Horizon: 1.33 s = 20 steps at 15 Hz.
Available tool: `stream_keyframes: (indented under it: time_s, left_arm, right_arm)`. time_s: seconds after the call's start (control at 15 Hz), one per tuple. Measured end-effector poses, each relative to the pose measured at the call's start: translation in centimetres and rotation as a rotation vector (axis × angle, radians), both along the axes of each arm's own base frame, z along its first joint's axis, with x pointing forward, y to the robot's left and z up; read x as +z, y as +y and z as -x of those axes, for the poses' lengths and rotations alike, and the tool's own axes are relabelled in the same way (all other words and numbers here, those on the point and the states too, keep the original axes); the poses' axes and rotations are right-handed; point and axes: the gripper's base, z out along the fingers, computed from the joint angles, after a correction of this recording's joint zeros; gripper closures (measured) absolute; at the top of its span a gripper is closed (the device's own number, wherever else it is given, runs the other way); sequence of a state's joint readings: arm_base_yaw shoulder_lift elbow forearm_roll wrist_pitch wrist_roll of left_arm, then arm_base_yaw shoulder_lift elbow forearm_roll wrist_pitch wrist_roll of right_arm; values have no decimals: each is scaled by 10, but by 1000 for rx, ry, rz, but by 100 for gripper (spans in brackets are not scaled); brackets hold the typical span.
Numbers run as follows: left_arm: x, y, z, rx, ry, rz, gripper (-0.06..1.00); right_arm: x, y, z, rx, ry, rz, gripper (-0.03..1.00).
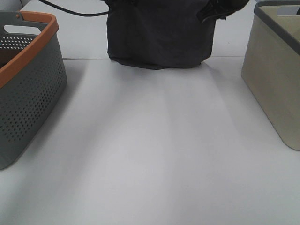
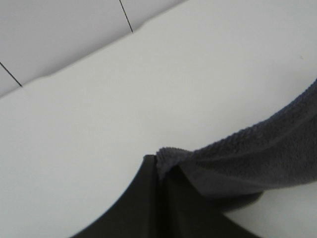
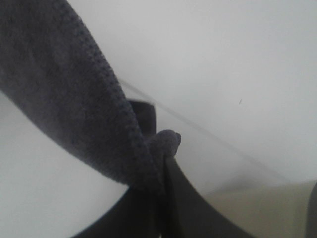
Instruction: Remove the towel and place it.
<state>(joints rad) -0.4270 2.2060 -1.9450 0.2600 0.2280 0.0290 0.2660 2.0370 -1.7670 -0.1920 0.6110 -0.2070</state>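
The towel (image 1: 159,35), dark navy-grey and plush, hangs spread out as a sheet at the far middle of the table, its lower hem touching the white tabletop (image 1: 154,140). Its upper corners run out of the top of the exterior view. My left gripper (image 2: 159,166) is shut on one towel corner (image 2: 247,158), which bunches between the black fingers. In the right wrist view my right gripper (image 3: 162,148) is shut on the other towel corner (image 3: 69,89). A black part of the right arm (image 1: 213,10) shows at the towel's upper right.
A grey perforated basket (image 1: 26,89) with an orange rim stands at the left edge. At the right edge stands a beige bin (image 1: 276,75) with a dark grey rim. A black cable (image 1: 70,10) hangs in the air above the far table edge, left of the towel.
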Motion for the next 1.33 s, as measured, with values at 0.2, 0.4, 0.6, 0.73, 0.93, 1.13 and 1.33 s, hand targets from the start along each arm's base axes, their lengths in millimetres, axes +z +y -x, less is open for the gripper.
stream_keyframes:
  time_s: [0.2, 0.4, 0.6, 0.73, 0.93, 1.13, 1.33]
  left_arm:
    - [-17, -13, 21, 20, 232, -115, 94]
    - [-34, -16, 41, 24, 486, -182, 94]
    - [-44, -16, 59, -18, 706, -220, 94]
    - [-49, -12, 72, -39, 854, -273, 94]
    - [-56, -12, 82, -69, 960, -293, 94]
    - [-82, -11, 96, -91, 1086, -276, 94]
    - [-109, -5, 114, -71, 1213, -288, 94]
  right_arm:
    - [-14, -1, 23, -18, 300, 2, 97]
    - [-19, -2, 43, 7, 531, 26, 97]
    - [-20, -3, 51, 34, 614, 52, 97]
    - [-20, -2, 51, 45, 619, 37, 97]
    - [-28, 2, 57, 53, 664, -11, 97]
    - [-62, 0, 78, 42, 812, -15, 97]
    - [-86, -2, 99, 27, 931, -30, 97]
